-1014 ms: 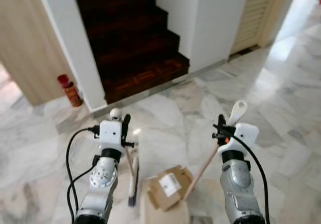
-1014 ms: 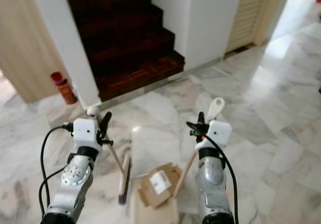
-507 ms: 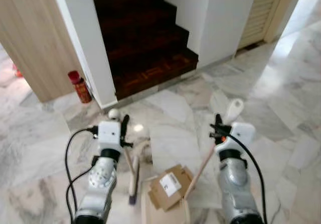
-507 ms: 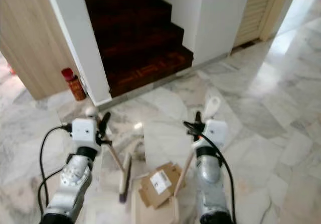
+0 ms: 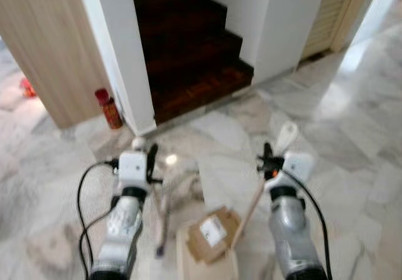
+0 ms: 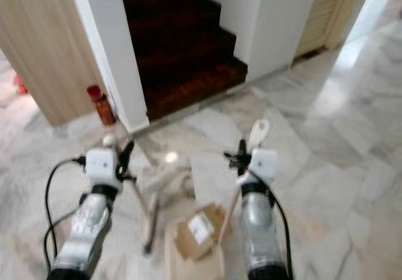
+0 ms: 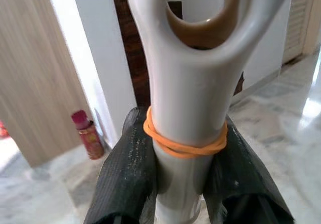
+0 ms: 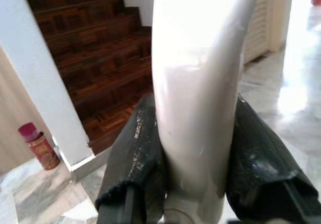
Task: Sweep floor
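Note:
My left gripper point(image 7: 185, 184) is shut on the white top of a broom handle point(image 7: 186, 108) that has an orange rubber band around it. In the eye views that gripper point(image 5: 146, 157) is at lower left, and the broom's brush point(image 5: 161, 233) rests on the marble floor below it. My right gripper point(image 8: 195, 169) is shut on the white top of the dustpan handle point(image 8: 193, 83). Its wooden shaft point(image 5: 250, 208) slants down to a beige dustpan point(image 5: 188, 264) at the bottom edge. A flattened cardboard box point(image 5: 211, 233) with a white label lies at the pan's mouth.
Dark wooden stairs point(image 5: 188, 54) rise straight ahead between white walls point(image 5: 122, 48). A red can point(image 5: 109, 108) stands by the left wall's foot, beside a wood panel point(image 5: 44, 48). A louvred door point(image 5: 323, 10) is at the far right. Marble floor point(image 5: 352, 129) spreads all around.
The whole picture has shifted and blurred, so the camera has moved; the stairs and red can now sit further right and farther off. Both grippers still hold their handles.

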{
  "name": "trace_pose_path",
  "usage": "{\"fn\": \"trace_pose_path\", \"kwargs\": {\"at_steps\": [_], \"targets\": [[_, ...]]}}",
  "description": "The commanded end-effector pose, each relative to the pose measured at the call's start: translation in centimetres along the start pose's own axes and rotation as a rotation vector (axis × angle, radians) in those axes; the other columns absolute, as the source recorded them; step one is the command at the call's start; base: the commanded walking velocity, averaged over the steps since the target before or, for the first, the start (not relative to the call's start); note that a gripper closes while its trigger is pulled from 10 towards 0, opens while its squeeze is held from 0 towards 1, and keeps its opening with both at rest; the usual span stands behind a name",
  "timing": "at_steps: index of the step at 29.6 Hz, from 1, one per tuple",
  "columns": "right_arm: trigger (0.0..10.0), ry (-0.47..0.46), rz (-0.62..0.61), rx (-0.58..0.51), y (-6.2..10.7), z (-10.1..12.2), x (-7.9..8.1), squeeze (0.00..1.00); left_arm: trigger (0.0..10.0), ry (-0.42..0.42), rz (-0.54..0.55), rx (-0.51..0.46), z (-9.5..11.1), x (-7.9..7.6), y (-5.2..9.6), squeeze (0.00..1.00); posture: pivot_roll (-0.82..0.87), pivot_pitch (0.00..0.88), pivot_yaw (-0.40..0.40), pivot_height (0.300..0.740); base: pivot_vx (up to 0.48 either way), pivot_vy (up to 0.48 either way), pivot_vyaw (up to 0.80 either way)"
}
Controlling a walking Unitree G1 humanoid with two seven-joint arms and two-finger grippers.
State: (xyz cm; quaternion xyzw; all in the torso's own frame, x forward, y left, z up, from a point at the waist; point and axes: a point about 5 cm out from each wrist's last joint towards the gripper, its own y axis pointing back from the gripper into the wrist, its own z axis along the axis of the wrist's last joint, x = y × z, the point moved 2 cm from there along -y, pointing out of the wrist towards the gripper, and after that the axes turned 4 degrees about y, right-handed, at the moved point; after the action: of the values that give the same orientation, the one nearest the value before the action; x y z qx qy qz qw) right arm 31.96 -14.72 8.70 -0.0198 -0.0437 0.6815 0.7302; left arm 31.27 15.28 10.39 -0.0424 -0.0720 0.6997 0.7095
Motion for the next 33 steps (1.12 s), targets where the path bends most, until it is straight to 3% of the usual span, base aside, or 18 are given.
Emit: {"fn": "trace_pose_path", "kwargs": {"at_steps": [1, 15, 26, 33], "targets": [[10.0, -0.022, -0.017, -0.055, -0.5, 1.4, -0.3, 0.0, 10.0, 0.015, -0.008, -0.048, 1.2, -0.6, -0.4, 0.0, 0.01, 0.0, 0.031, 0.74, 0.0, 0.315, 0.0], [10.0, -0.014, 0.009, -0.063, -0.7, 1.5, 0.2, 0.0, 10.0, 0.012, -0.017, -0.048, 1.2, -0.6, -0.5, 0.0, 0.01, 0.0, 0.038, 0.74, 0.0, 0.311, 0.0], [10.0, -0.031, 0.029, -0.065, -0.6, 1.5, 0.6, 0.0, 10.0, 0.005, -0.033, -0.047, 1.2, -0.6, -0.6, 0.0, 0.01, 0.0, 0.048, 0.74, 0.0, 0.311, 0.73], [10.0, -0.041, 0.042, -0.059, -0.6, 1.4, 0.9, 0.0, 10.0, 0.006, -0.044, -0.047, 1.2, -0.8, -0.6, 0.0, 0.01, 0.0, 0.049, 0.74, 0.0, 0.284, 0.0]]}}
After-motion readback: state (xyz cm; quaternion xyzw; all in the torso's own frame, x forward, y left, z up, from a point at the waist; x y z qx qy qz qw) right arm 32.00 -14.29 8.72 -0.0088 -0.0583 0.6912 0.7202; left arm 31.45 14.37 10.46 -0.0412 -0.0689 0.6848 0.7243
